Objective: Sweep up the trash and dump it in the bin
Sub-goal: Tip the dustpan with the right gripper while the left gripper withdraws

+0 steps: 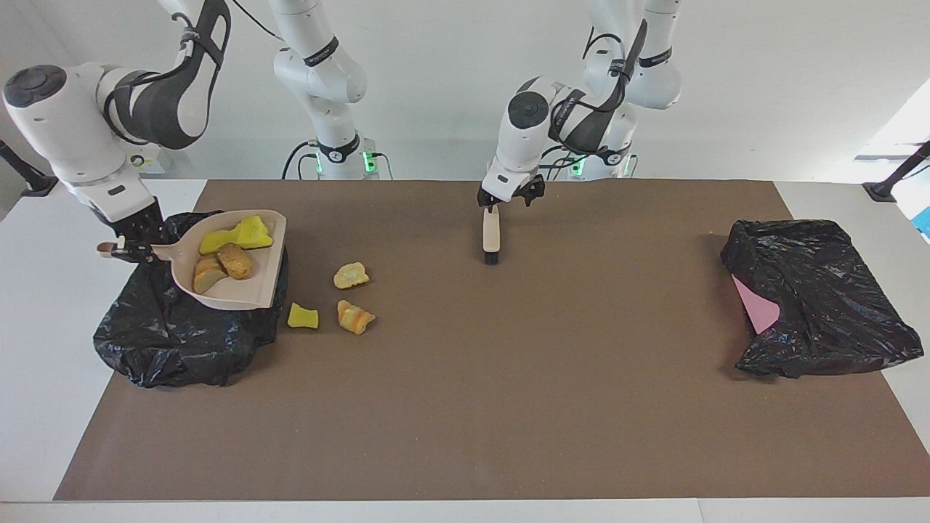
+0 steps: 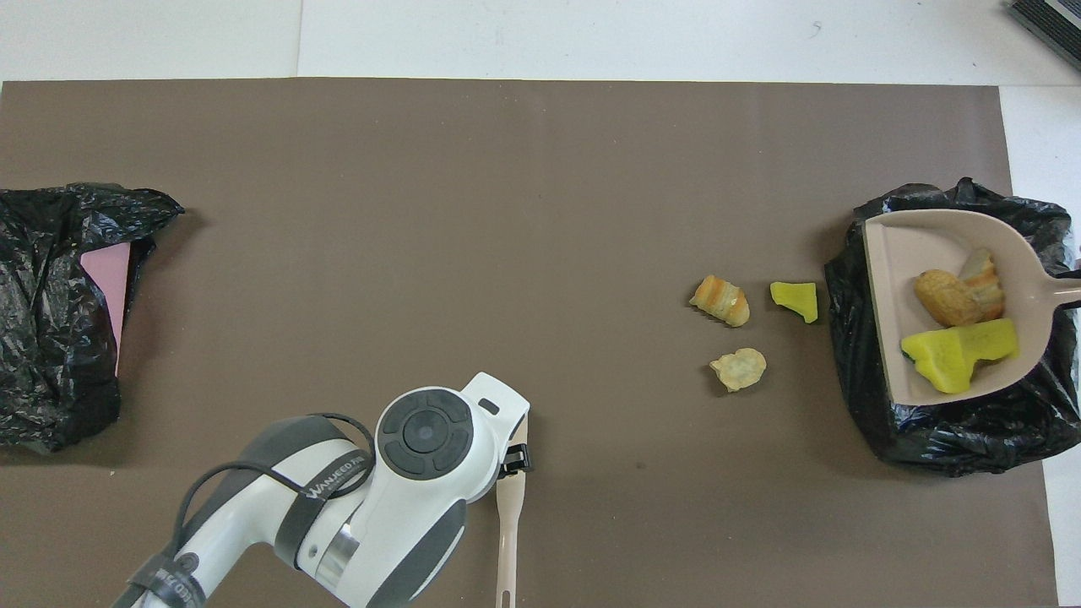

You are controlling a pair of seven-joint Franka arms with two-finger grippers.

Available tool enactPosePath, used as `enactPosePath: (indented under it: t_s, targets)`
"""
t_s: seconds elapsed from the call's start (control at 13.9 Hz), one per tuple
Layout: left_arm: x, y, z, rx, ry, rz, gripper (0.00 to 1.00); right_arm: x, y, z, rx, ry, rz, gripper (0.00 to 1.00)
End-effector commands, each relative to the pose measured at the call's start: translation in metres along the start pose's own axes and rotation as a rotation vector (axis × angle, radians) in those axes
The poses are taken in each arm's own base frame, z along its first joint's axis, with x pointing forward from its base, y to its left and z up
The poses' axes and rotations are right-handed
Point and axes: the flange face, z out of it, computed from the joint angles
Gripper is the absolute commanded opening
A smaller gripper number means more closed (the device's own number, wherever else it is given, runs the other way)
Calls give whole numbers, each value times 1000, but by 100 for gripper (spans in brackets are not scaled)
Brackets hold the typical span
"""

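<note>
My right gripper (image 1: 125, 250) is shut on the handle of a beige dustpan (image 1: 254, 298) and holds it over a black bin bag (image 1: 167, 341) at the right arm's end. The pan (image 2: 904, 253) carries yellow foam (image 1: 236, 236) and two bread-like pieces (image 1: 234, 260). Three lumps of trash lie on the brown mat beside the bag: a pale bread piece (image 1: 351, 275), a yellow chunk (image 1: 303, 317) and an orange bread piece (image 1: 355, 317). My left gripper (image 1: 492, 205) is open above a beige brush (image 1: 491, 236) with black bristles that lies on the mat's middle near the robots.
A second crumpled black bag (image 1: 821, 298) with a pink sheet (image 1: 755, 305) showing in it lies at the left arm's end of the brown mat (image 1: 508, 399). White table shows around the mat's edges.
</note>
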Motion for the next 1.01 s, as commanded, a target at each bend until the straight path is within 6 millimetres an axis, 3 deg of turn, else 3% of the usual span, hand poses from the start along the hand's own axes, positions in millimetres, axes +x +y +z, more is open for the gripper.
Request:
enactPosePath:
  t_s: [0.0, 0.29, 0.43, 0.65, 0.94]
  targets:
    - [33, -23, -22, -9, 27, 41, 100, -29, -11, -9, -15, -114, -27, 0]
    - [94, -69, -68, -39, 104, 128, 100, -44, -24, -6, -34, -275, -79, 0]
    - [105, -84, -88, -53, 133, 112, 100, -41, -24, -3, -34, -363, -117, 0]
    - [132, -117, -123, -42, 157, 121, 100, -10, -32, 2, -31, -506, -86, 0]
    - [158, -166, -146, -53, 192, 140, 100, 51, -40, 0, -60, -666, -74, 0]
